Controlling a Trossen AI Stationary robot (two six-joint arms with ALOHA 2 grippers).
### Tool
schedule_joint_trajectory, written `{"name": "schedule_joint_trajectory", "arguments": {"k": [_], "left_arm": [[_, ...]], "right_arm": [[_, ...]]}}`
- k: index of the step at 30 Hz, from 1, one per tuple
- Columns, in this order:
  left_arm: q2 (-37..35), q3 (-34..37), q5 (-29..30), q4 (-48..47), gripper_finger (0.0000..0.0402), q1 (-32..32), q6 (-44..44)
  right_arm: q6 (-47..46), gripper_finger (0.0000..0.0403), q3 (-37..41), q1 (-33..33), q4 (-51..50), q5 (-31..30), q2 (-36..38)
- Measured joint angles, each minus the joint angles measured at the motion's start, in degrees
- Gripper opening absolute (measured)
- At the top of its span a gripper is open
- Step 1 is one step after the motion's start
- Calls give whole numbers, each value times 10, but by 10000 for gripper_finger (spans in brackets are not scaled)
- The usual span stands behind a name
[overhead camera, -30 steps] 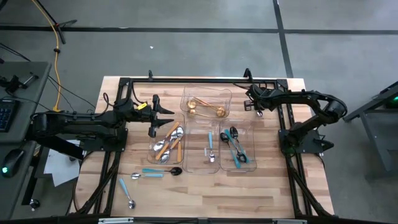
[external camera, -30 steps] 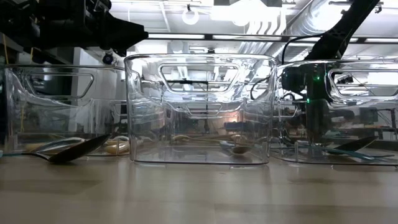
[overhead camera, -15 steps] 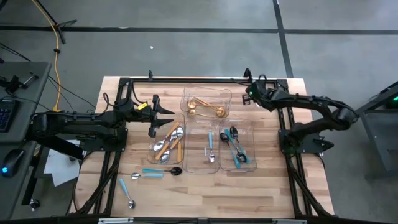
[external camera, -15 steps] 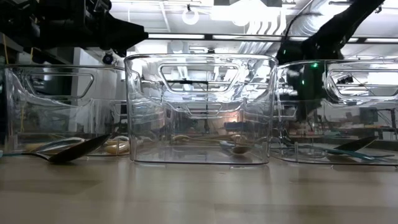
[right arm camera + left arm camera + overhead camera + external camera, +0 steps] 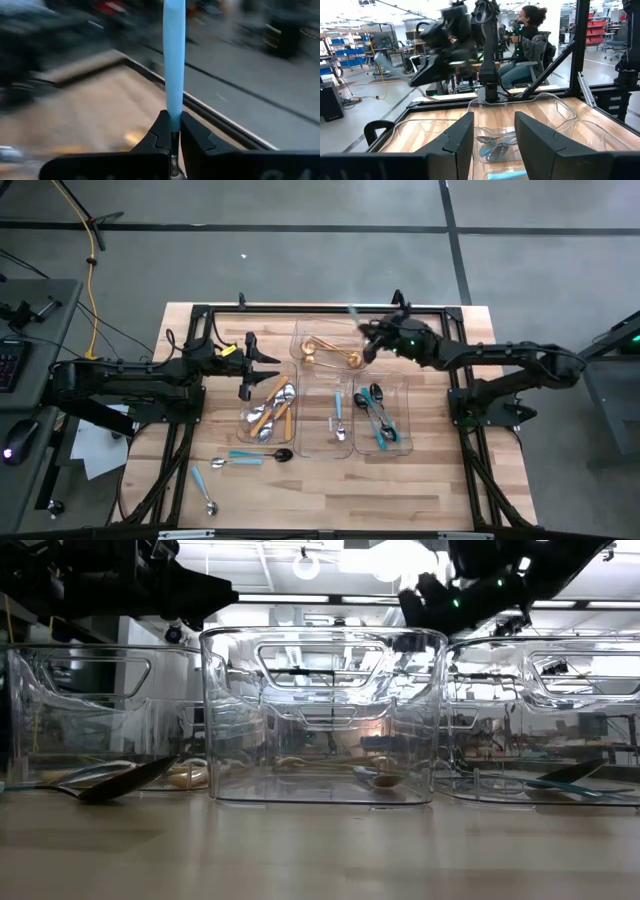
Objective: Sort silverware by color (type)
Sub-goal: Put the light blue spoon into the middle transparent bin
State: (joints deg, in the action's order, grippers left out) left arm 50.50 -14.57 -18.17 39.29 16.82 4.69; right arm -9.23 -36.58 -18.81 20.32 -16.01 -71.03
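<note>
High view, right end effector (image 5: 368,340): near upper centre of the frame, beside the tray of gold pieces, arm reaching in from the right.
Right wrist view, grip: fingers (image 5: 161,134) pinched tight on a light-blue handle (image 5: 173,60), a slim flat strip rising straight up out of the fingertips; its other end is hidden.
Left end effector (image 5: 248,367): left of centre, over the bench (image 5: 440,490), fingers apart, nothing between them.
Gold spoons (image 5: 330,354): all-gold, lying in the upper clear tray (image 5: 330,330).
Orange-handled pieces (image 5: 272,410): silver bowls, piled in the left tray.
Teal-handled pieces (image 5: 377,412): dark bowls, in the right tray.
Middle tray: one small light-blue-handled piece (image 5: 339,424).
Loose on the bench, lower left: dark spoon with teal handle (image 5: 258,454), light-blue-handled spoon (image 5: 232,463), another (image 5: 203,489).
</note>
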Motion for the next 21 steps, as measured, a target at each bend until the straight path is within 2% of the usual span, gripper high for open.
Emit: {"name": "schedule_joint_trajectory", "arguments": {"k": [5,8,17,21], "left_arm": [[0,0,2,10,130,0,0],[0,0,3,10,130,0,0],[0,0,4,11,130,0,15],[0,0,4,11,130,0,15]], "right_arm": [[36,3,0,40,182,122,-51],[41,3,0,48,241,161,-78],[20,3,0,42,259,167,-101],[18,3,-1,42,263,220,-101]]}}
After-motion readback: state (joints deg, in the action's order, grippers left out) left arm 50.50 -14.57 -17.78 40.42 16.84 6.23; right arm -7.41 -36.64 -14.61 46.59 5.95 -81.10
